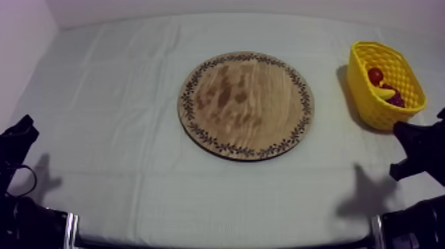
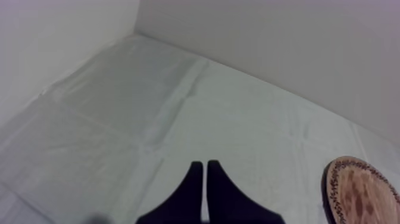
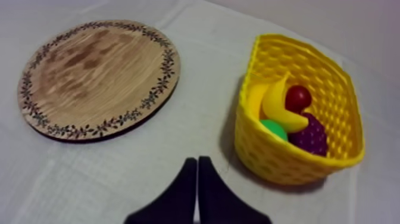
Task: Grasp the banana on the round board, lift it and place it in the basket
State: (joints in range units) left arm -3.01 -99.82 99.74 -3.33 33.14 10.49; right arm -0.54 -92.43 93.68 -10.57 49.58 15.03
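Clothed table (image 1: 112, 132) — wooden board (image 1: 246, 105), yellow basket (image 1: 363, 94)

I see a small red fruit (image 3: 297, 97) beside a bunch of grapes (image 3: 311, 137), a green pear (image 3: 272, 128) close by.

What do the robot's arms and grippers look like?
Both arms are black and blocky, the left arm and the right arm alike. Each ends in a gripper of two plain black fingers that taper to narrow tips: the left gripper and the right gripper. No markings are visible on them.
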